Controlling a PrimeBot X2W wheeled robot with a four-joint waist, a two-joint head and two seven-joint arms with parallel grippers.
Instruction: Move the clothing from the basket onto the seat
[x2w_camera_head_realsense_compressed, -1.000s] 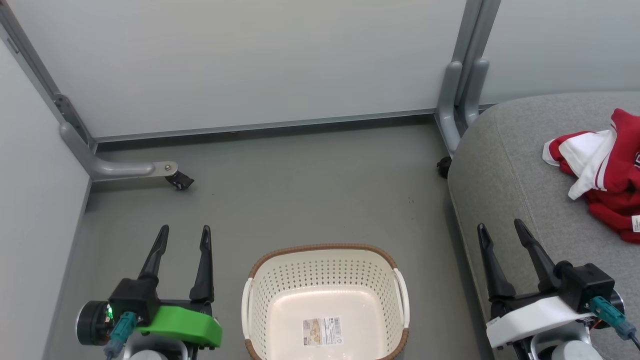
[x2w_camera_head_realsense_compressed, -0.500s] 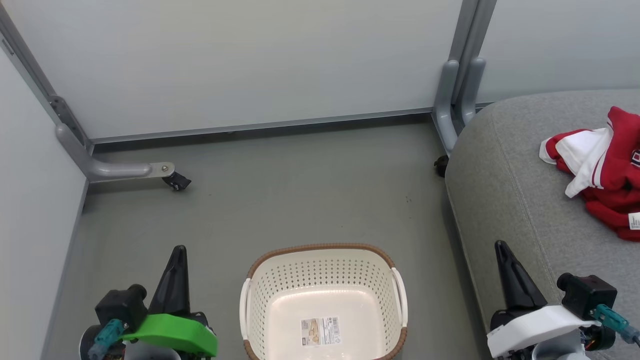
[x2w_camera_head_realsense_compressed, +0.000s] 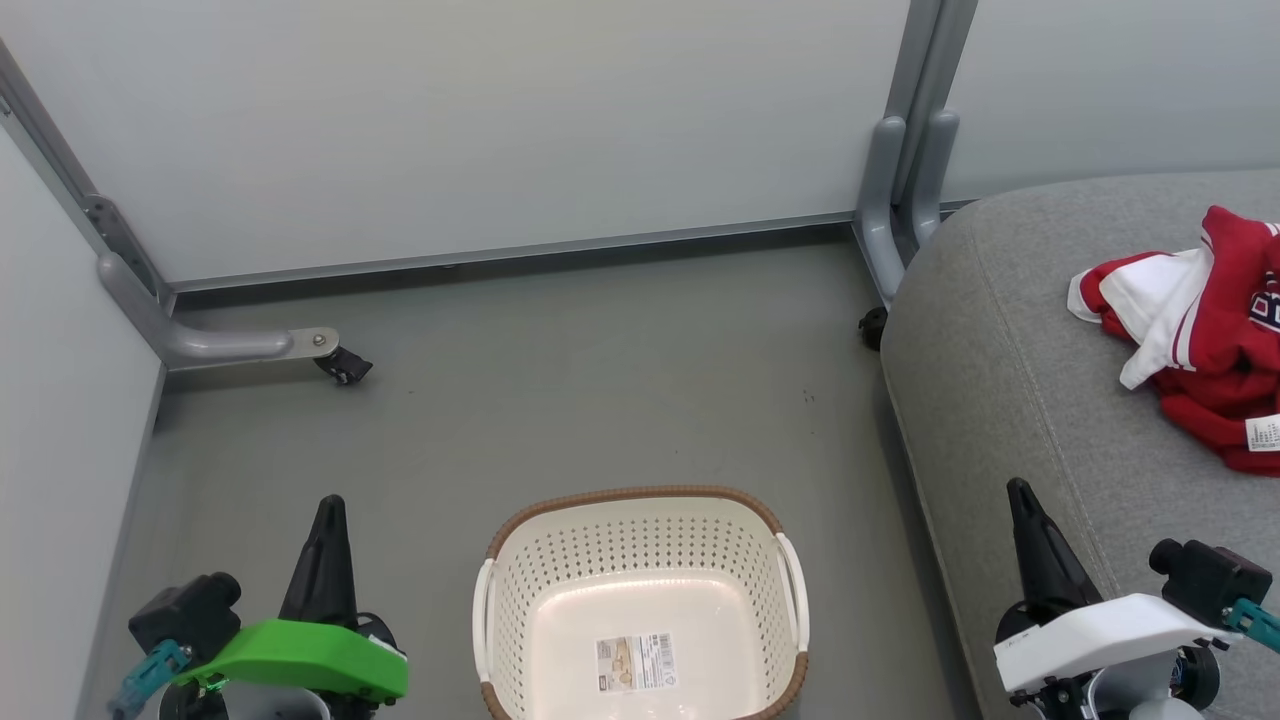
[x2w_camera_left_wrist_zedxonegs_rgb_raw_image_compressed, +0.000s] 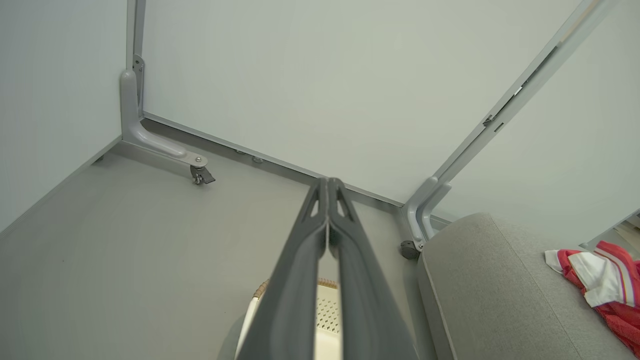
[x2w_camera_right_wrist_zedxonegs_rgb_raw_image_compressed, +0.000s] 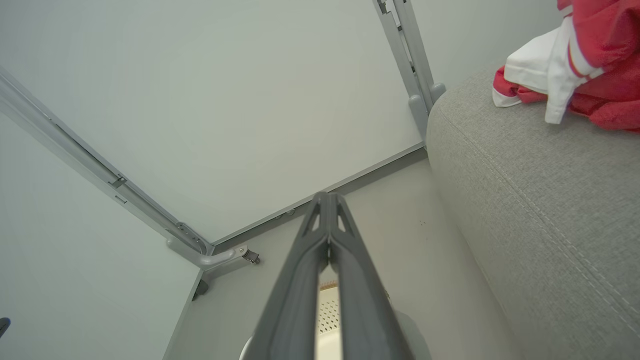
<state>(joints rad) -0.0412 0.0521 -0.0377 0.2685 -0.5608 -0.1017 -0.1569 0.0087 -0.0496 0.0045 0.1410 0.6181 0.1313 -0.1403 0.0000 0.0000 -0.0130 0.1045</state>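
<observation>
Head view is showing left gripper (x2w_camera_head_realsense_compressed: 329, 506) and right gripper (x2w_camera_head_realsense_compressed: 1021, 494) pinched closed, empty, flanking the bare basket (x2w_camera_head_realsense_compressed: 640, 495), likely because the red clothing (x2w_camera_head_realsense_compressed: 1215, 340) is already lying on the seat (x2w_camera_head_realsense_compressed: 1000, 380), ahead-right of the right gripper.

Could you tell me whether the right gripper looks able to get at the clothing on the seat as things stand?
Probably yes: the right gripper is at the edge of the seat, with only bare cushion between it and the clothing. Its jaws are shut, so they would need opening first.
</observation>
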